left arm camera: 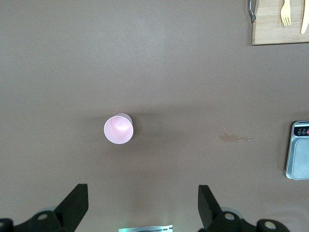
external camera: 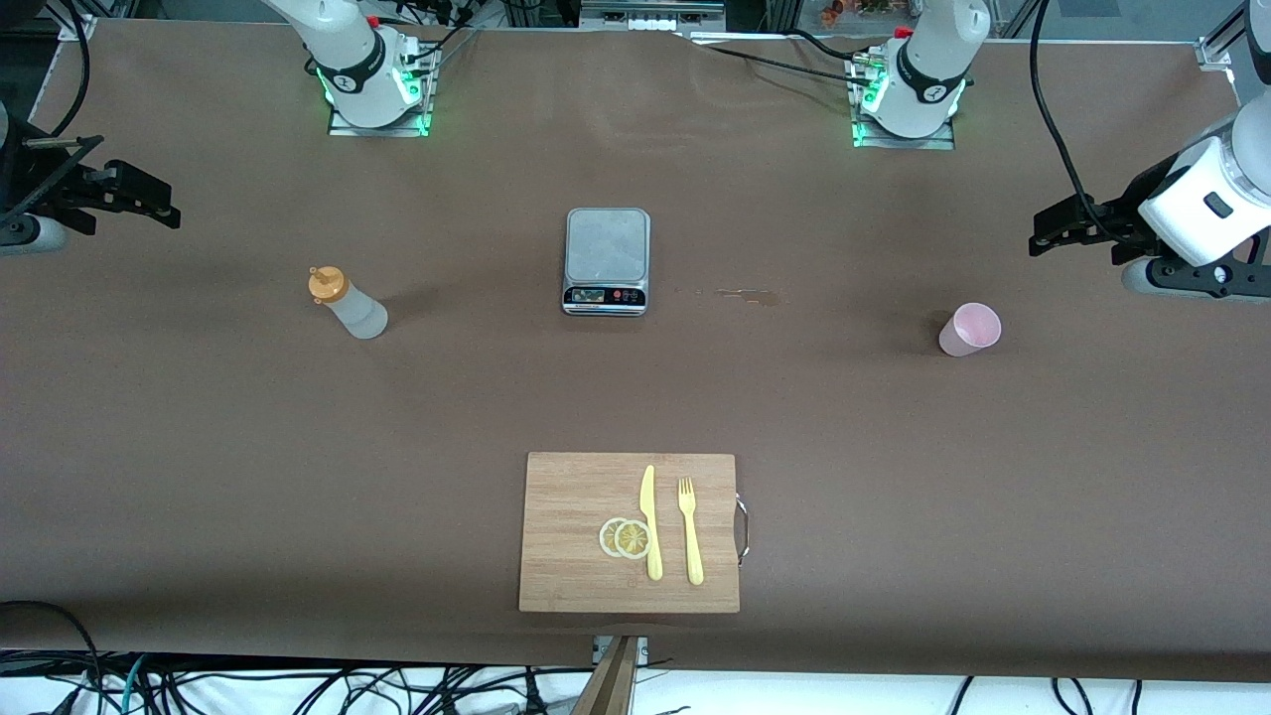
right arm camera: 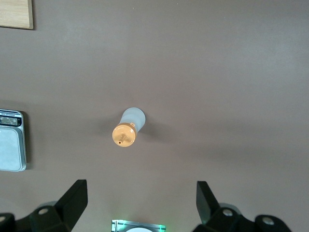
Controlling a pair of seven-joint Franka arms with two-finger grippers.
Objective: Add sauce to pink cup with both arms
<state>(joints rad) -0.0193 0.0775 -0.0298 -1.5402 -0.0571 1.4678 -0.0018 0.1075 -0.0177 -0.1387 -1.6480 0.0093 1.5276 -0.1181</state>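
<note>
A: Status, right arm's end to left arm's end?

B: Right gripper (external camera: 149,204) hangs over bare brown counter (external camera: 199,447) at its own end, jaws wide apart, holding nothing. Small translucent whitish plastic squeeze bottle w/ orange nozzle cap (external camera: 348,303) stands upright on the counter nearby, untouched. Mid-counter: grey digital kitchen scale (external camera: 607,260); bamboo cutting board (external camera: 576,497) nearer the front cam. Small pale pink plastic tumbler (external camera: 970,329) upright toward the left arm's end, looks empty. Left gripper (external camera: 1067,233) hangs over the counter near it, jaws released too.

A: Handling?

B: My guess: bottle is light, soft-walled, squeezes easily, so grab mid-body, below the cap, gentle or it squirts early. Cup is light, thin, tippy; take it on the side wall under the rim and steady it for the pour.

A: Counts?

B: 1 bottle, 1 cup, 1 scale, 1 board. On the board: 1 yellow plastic knife (external camera: 650,521), 1 yellow plastic fork (external camera: 689,531), 2 lemon slices (external camera: 626,537). Also a small stain (external camera: 750,294) on the counter beside the scale.
</note>
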